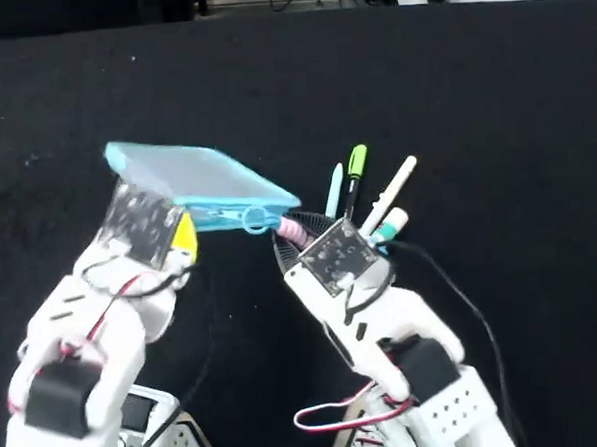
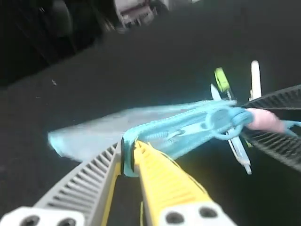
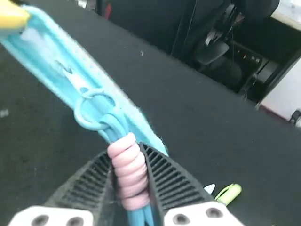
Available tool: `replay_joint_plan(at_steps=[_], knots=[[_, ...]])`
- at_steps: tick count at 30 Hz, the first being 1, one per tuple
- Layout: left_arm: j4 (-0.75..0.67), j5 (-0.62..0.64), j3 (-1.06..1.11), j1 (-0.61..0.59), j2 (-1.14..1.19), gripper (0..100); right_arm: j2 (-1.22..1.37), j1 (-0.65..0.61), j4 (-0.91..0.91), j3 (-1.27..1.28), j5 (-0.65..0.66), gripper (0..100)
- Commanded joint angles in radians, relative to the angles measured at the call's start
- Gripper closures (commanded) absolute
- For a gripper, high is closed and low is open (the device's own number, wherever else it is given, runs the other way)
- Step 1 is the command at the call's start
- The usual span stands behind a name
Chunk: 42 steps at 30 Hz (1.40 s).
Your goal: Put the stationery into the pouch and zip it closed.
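A light blue pouch [image 1: 191,184] is held above the black table between both arms. My left gripper [image 2: 128,157] is shut on the pouch's [image 2: 155,132] zipper-side edge near one end. My right gripper [image 3: 127,172] is shut on the pink beaded zipper pull [image 3: 128,172], which hangs from the blue ring [image 3: 94,110] on the pouch [image 3: 61,70]. In the high view the right gripper [image 1: 291,232] sits at the pouch's right end and the left gripper [image 1: 184,239] at its left end. Several pens [image 1: 362,195] lie on the table just right of the pouch: a blue one, a green-capped one [image 3: 228,193] and a white one [image 2: 255,77].
Black cloth covers the table [image 1: 492,93], with open room to the far left and right. A white perforated base [image 1: 170,441] and cables [image 1: 338,412] sit at the near edge between the arms.
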Motion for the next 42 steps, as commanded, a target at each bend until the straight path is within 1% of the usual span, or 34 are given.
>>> replay_joint_plan(at_steps=[1, 4, 8, 11, 14, 16, 19, 21, 26, 31, 36, 40, 42], knots=[[0.003, 0.003, -0.059, -0.031, -0.107, 97, -0.004, 0.051, 0.021, -0.165, 0.005, 98.8], [0.009, 0.003, -0.051, -0.036, -0.114, 97, -0.002, 0.002, 0.025, -0.216, 0.005, 98.8], [0.000, 0.014, -0.053, -0.165, -0.086, 97, 0.051, -0.095, 0.011, -0.222, 0.005, 98.8], [0.008, 0.057, -0.056, -0.255, -0.034, 97, 0.143, -0.109, -0.049, -0.245, 0.006, 98.8], [0.032, 0.058, -0.064, -0.294, 0.040, 97, 0.262, -0.112, -0.074, -0.302, 0.063, 98.8], [0.074, 0.055, -0.087, -0.297, 0.095, 95, 0.331, -0.112, -0.074, -0.325, 0.091, 98.8], [0.141, 0.054, -0.153, -0.297, 0.176, 86, 0.395, -0.112, -0.077, -0.326, 0.095, 98.8], [0.178, 0.052, -0.203, -0.295, 0.226, 83, 0.398, -0.112, -0.077, -0.314, 0.095, 98.8], [0.230, 0.052, -0.286, -0.291, 0.365, 83, 0.328, -0.112, -0.080, -0.262, 0.095, 98.8], [0.229, 0.052, -0.294, -0.295, 0.476, 83, 0.216, -0.112, -0.080, -0.213, 0.095, 98.8], [0.226, 0.054, -0.294, -0.289, 0.480, 83, 0.151, -0.112, -0.081, -0.168, 0.095, 98.8], [0.184, 0.058, -0.274, -0.291, 0.480, 84, 0.150, -0.120, -0.083, -0.139, 0.095, 98.8], [0.184, 0.058, -0.272, -0.288, 0.480, 89, 0.143, -0.117, -0.083, -0.137, 0.095, 98.8]])
